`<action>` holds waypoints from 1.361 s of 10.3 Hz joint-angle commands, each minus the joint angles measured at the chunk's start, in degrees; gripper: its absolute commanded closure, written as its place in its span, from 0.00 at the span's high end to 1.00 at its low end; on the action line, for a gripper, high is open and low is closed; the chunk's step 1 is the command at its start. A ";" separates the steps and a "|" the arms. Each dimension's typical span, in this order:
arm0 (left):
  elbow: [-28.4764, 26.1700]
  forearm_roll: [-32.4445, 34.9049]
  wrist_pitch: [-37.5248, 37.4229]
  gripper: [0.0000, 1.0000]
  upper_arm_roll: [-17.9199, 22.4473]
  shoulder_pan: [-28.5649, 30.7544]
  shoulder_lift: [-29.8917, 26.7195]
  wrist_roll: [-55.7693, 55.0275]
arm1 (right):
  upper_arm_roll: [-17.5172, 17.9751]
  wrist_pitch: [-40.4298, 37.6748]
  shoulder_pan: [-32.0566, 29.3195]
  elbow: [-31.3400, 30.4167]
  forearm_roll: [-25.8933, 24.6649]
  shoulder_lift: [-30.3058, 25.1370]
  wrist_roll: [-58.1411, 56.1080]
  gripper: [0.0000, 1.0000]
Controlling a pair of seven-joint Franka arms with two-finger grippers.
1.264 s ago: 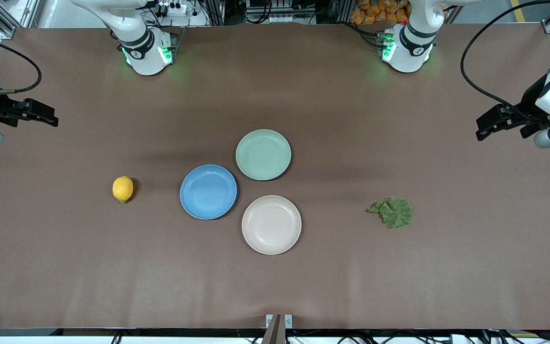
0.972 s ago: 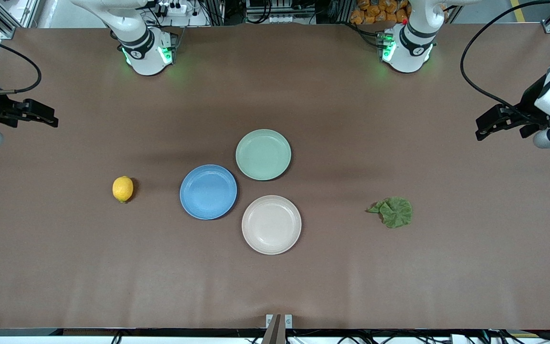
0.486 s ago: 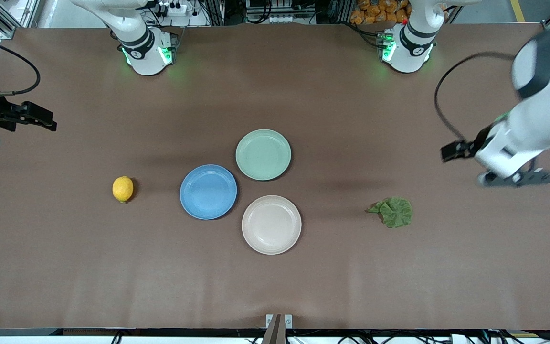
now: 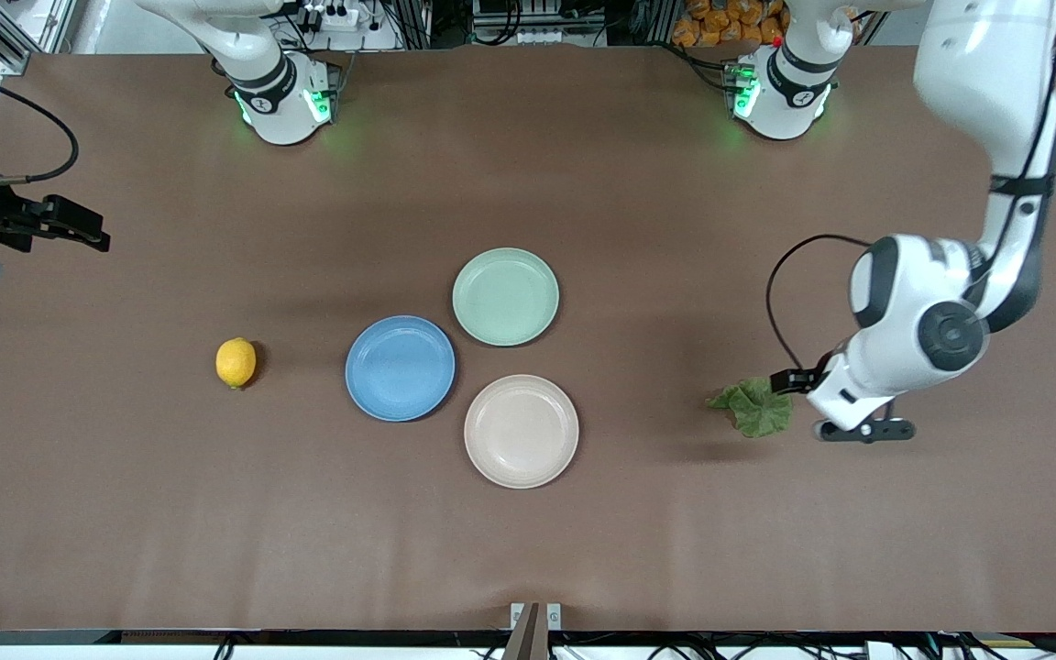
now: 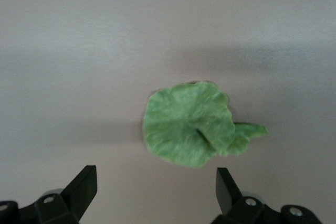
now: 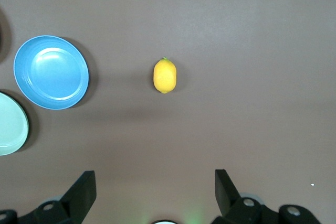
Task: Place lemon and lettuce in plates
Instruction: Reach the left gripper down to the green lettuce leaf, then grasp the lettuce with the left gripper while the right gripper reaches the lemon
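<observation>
The lemon (image 4: 236, 362) lies on the table toward the right arm's end, beside the blue plate (image 4: 400, 368). The beige-white plate (image 4: 521, 431) sits nearer the front camera; both plates hold nothing. The lettuce (image 4: 757, 406) lies flat toward the left arm's end. My left gripper (image 5: 156, 177) is open and low over the table just beside the lettuce (image 5: 186, 124), not touching it; the lettuce still shows in the front view. My right gripper (image 4: 70, 225) waits open, high over the table's right-arm end, with the lemon (image 6: 165, 75) and blue plate (image 6: 51, 72) in its view.
A pale green plate (image 4: 505, 296) sits next to the other two plates, farther from the front camera. The left arm's elbow and cable hang over the table's left-arm end. Brown table cloth lies around the lemon and the lettuce.
The left arm has swung in from the table's end and come down beside the lettuce. The right arm has barely shifted. The lemon, lettuce and plates have not moved.
</observation>
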 commanded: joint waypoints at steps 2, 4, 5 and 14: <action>0.18 -1.01 7.92 1.00 -0.31 -1.34 6.34 0.26 | 0.39 7.06 -1.05 -5.74 0.46 -0.25 0.53 1.00; 0.00 -1.81 11.54 1.00 -0.31 -1.95 8.99 0.17 | 0.30 11.91 -1.93 -8.22 0.46 5.09 0.27 1.00; -0.26 -1.81 11.90 1.00 -0.23 -2.04 9.35 0.17 | 0.30 13.32 -1.84 -8.23 0.46 7.39 0.45 1.00; -0.09 -1.10 2.79 0.00 -0.23 -8.70 1.91 -10.51 | 0.30 39.15 -2.20 -18.86 1.24 25.33 0.62 1.00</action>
